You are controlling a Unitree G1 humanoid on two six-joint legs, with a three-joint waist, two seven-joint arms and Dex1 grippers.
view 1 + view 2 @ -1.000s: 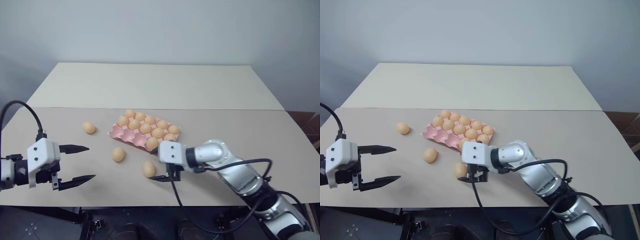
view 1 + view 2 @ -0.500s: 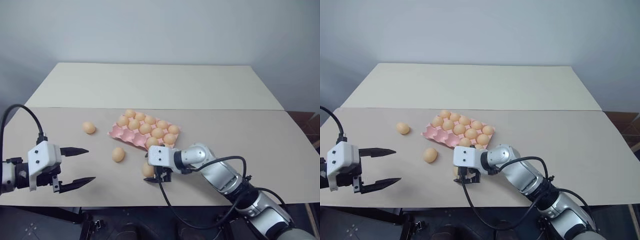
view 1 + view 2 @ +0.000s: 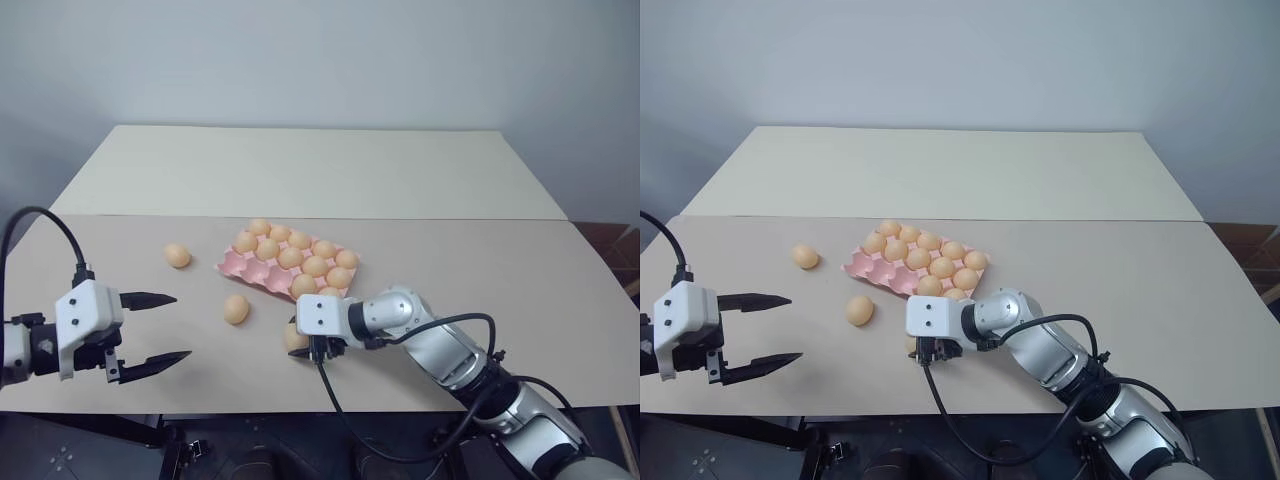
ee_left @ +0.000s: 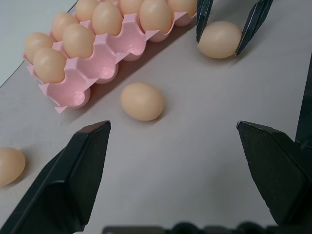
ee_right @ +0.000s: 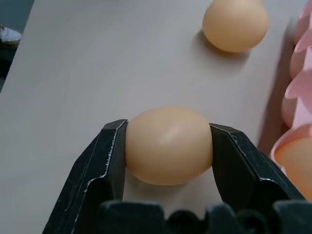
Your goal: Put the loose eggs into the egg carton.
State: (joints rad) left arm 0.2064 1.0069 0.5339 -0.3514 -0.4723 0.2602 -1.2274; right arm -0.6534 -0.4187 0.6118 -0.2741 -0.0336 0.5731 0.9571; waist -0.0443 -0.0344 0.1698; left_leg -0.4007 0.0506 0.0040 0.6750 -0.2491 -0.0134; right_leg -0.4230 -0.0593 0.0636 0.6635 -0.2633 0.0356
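A beige table (image 3: 480, 260) carries a pink egg carton (image 3: 240, 265) near its middle. 2 loose eggs lie on the tabletop beside the carton: 1 to its left (image 3: 178, 256) and 1 just in front (image 3: 236, 309); 1 more, nearer the front edge (image 4: 219, 40), is held in the right gripper.

We count two loose eggs (image 3: 178, 256) on the table, one egg held in the right gripper, twelve eggs seated in one egg carton (image 3: 236, 264), and two grippers.
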